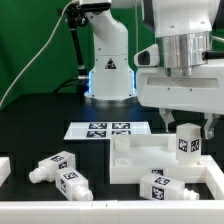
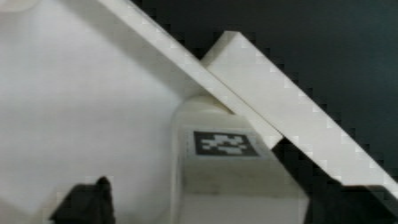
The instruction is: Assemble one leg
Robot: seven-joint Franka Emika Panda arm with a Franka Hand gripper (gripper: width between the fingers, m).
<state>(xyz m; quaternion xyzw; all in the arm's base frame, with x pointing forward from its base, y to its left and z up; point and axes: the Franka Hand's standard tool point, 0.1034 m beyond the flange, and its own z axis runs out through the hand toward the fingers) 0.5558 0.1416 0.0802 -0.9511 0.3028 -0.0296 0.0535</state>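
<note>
A leg (image 1: 186,142) stands upright at a corner of the large flat white block (image 1: 135,160) on the exterior view's right. My gripper (image 1: 183,128) hangs right over it, open, with one finger on each side of its top. In the wrist view the leg (image 2: 222,150) shows its tag between the two dark fingertips (image 2: 80,203) of my gripper (image 2: 205,205), with a gap on at least one side. A second leg (image 1: 165,187) lies in front of the block. Two more legs (image 1: 52,166) (image 1: 75,185) lie at the exterior view's left.
The marker board (image 1: 108,130) lies behind the block, in front of the robot base (image 1: 108,70). A white part (image 1: 4,168) sits at the exterior view's far left edge. The block's raised white edge (image 2: 267,95) runs diagonally through the wrist view.
</note>
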